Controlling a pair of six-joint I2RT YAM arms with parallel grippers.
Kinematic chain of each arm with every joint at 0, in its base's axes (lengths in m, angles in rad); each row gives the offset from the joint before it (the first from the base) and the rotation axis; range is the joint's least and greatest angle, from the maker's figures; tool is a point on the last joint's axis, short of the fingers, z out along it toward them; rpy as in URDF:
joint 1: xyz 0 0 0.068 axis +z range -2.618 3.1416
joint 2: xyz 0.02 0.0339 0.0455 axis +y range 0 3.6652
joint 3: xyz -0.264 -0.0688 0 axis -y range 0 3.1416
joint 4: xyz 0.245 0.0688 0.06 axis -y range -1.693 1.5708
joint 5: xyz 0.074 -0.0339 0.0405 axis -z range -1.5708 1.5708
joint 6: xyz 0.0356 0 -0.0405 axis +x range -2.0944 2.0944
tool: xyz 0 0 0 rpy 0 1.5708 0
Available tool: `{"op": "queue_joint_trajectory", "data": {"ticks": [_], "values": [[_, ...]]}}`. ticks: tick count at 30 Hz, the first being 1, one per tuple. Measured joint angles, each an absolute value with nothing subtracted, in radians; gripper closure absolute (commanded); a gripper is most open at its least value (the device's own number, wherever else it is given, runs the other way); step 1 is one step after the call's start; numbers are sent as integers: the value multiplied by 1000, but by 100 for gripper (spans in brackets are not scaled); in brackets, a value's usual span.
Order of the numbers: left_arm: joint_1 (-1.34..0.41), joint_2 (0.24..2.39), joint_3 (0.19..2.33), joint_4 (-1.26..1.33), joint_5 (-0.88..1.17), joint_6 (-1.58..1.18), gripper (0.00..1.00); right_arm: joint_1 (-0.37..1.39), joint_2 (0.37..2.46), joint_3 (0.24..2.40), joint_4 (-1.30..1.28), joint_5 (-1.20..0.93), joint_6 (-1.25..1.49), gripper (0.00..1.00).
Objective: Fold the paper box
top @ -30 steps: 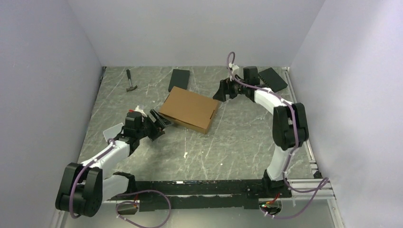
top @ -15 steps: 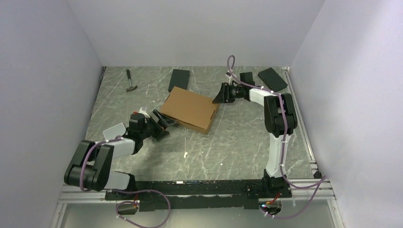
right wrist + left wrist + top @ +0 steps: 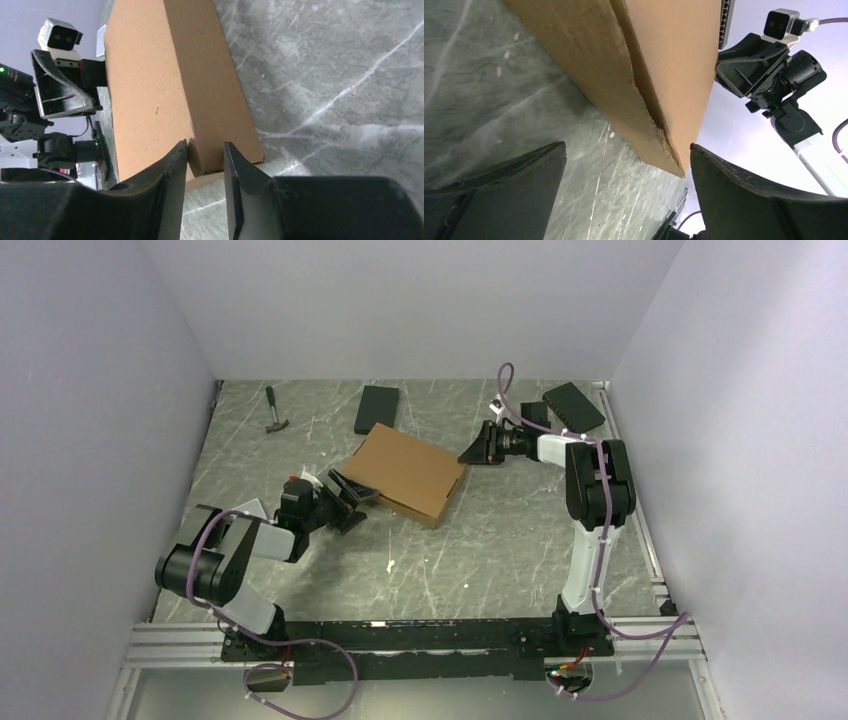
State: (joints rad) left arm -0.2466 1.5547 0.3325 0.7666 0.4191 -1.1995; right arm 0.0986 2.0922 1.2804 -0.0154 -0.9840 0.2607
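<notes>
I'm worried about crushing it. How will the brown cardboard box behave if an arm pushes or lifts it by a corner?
Probably light: the paper box is thin corrugated board. Likely slides rather than tips, lying broad and low. Its corner seam looks frayed, so pinching there may dent it.

Grey marbled table [image 3: 480,540]: brown box [image 3: 410,470] mid, hammer [image 3: 275,412] far left, black box [image 3: 377,407] far centre, second black box [image 3: 573,405] far right corner.

Hammer [image 3: 275,412] lies far beyond the left gripper [image 3: 352,502]. One flat black box [image 3: 573,406] just behind the right gripper [image 3: 468,455]; second black box [image 3: 377,407] well to its left.
</notes>
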Motion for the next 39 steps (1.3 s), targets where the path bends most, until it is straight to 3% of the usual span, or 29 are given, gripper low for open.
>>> {"op": "queue_joint_trajectory", "data": {"ticks": [14,16,21,25,32,39], "values": [[-298,1654,403,821,385,-1231,1,111,1963,1127,-97,-1015,173,63],[-299,1652,403,816,380,-1225,1,132,1937,1100,-126,-1010,151,57],[-300,1584,396,729,355,-1179,0,153,1896,1090,-194,-949,98,25],[-301,1512,379,640,342,-1132,1,167,1906,1158,-253,-923,63,20],[-301,1453,364,566,345,-1080,0,244,2067,1404,-290,-922,23,25],[-301,1453,365,562,368,-1057,0,260,2119,1385,-282,-974,59,62]]}}
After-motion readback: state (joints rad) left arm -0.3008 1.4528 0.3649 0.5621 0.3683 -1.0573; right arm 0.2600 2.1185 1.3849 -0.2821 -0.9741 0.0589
